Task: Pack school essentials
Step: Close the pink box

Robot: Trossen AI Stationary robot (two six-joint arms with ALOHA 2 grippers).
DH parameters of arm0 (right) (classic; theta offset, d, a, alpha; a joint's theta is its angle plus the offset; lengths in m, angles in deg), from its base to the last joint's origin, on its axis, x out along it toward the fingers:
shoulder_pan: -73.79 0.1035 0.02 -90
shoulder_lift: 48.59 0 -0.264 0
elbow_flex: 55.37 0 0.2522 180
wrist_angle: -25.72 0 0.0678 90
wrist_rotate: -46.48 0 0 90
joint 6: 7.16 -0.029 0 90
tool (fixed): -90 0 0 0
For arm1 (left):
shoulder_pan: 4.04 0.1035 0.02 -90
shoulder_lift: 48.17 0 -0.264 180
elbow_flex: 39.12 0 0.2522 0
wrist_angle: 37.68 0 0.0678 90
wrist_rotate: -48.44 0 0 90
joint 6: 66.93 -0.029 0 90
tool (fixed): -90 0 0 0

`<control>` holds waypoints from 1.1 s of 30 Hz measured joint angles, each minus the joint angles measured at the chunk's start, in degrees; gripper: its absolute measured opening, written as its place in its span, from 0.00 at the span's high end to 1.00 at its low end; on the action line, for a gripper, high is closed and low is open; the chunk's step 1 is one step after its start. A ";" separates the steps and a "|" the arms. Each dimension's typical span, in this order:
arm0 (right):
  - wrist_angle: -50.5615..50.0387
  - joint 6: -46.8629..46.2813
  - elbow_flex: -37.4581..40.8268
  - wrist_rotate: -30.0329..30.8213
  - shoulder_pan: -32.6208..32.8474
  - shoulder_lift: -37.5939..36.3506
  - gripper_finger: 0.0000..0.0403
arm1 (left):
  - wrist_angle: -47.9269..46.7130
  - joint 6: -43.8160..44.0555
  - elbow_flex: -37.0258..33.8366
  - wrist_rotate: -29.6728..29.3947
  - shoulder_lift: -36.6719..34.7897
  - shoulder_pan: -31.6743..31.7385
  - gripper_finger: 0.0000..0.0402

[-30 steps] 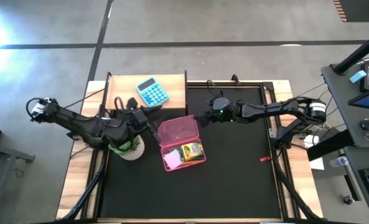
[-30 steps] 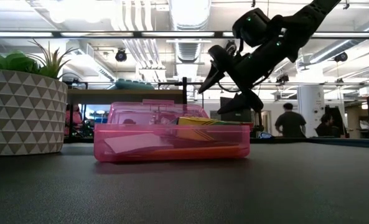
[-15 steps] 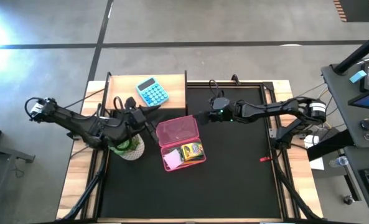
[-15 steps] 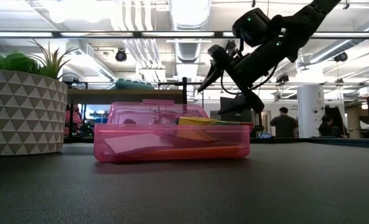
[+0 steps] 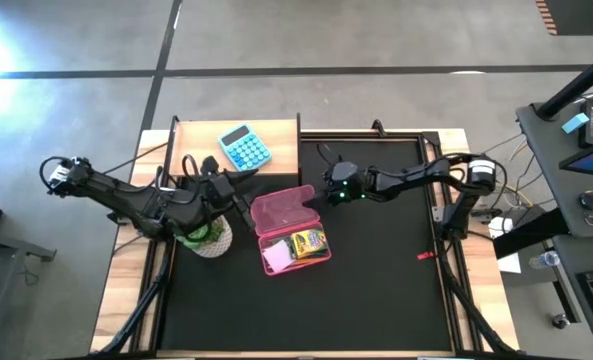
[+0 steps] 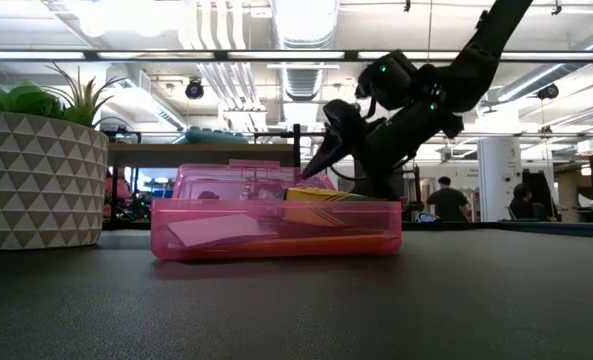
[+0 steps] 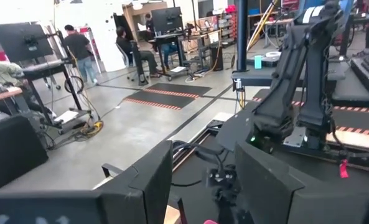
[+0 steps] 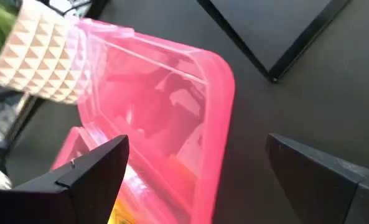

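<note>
A pink clear case [image 5: 292, 230] lies open on the black mat, its lid [image 5: 287, 207] toward the far side. In its base lie a yellow crayon box [image 5: 308, 243], a note pad [image 5: 274, 259] and an orange pencil [image 6: 316, 241]. My right gripper [image 5: 326, 192] is open just beyond the lid's far right corner [image 8: 216, 87], slanting down at it, with one finger on either side and clear of it. My left gripper [image 5: 240, 196] points level above the potted plant, open, with nothing between its fingers [image 7: 150, 180].
A potted plant [image 5: 207, 236] in a patterned white pot [image 6: 38, 178] stands left of the case. A light-blue calculator [image 5: 245, 148] lies on a wooden board at the far side. A small red thing [image 5: 426, 256] lies on the mat's right part.
My right gripper has come down and toward the table's left edge, to the case's lid, and has tipped further downward. Its fingers have stayed open. The case has not moved.
</note>
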 joint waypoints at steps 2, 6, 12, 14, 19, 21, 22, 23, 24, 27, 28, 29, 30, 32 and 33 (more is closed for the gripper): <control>1.15 2.54 0.00 -0.82 -0.34 1.03 0.09 | 0.04 1.05 0.00 0.02 0.00 0.00 0.61; 1.12 6.15 0.00 -1.80 -0.63 1.76 0.09 | 0.00 1.99 0.00 0.04 0.00 0.00 0.61; 3.61 9.73 0.00 -3.10 -0.59 1.34 0.12 | 0.02 1.98 0.00 0.04 0.00 0.00 0.61; 4.36 10.09 0.00 -3.10 -0.61 1.34 0.16 | 0.00 1.98 0.00 0.03 0.00 0.00 0.61; 4.60 10.97 0.00 -3.28 -0.59 1.34 0.30 | 0.02 1.96 0.00 -0.27 0.03 0.02 0.61; 4.88 11.20 0.00 -4.47 -0.61 1.34 0.36 | 0.00 1.96 0.00 -0.33 0.03 0.02 0.61; 5.28 11.23 0.00 -5.18 -0.59 1.34 0.39 | 0.00 1.93 0.00 -0.35 0.03 0.02 0.61; 5.71 11.23 0.00 -5.89 -0.59 1.34 0.41 | 0.00 1.75 0.00 -0.37 0.03 0.02 0.61; 6.13 11.26 0.00 -6.61 -0.59 1.34 0.43 | 0.00 1.56 0.00 -0.39 0.03 0.04 0.61; 7.17 11.02 0.00 -8.80 -0.60 1.34 0.47 | -0.10 1.52 0.00 -0.48 0.03 0.04 0.61; 7.28 10.78 0.00 -9.19 -0.59 1.34 0.47 | -0.25 1.52 0.00 -0.48 0.03 0.04 0.61; 7.27 10.53 0.00 -9.55 -0.58 1.34 0.48 | -0.52 1.52 -0.01 -0.50 0.03 0.04 0.61; 7.24 10.16 0.00 -10.25 -0.59 1.34 0.48 | -0.53 1.52 -0.02 -0.50 0.03 0.04 0.61; 7.13 10.12 0.00 -11.67 -0.59 1.34 0.48 | -0.60 1.52 -0.02 -0.50 0.01 0.04 0.61; 7.20 9.79 0.00 -12.47 -0.59 1.32 0.48 | -0.81 1.56 -0.02 -0.52 0.00 0.04 0.61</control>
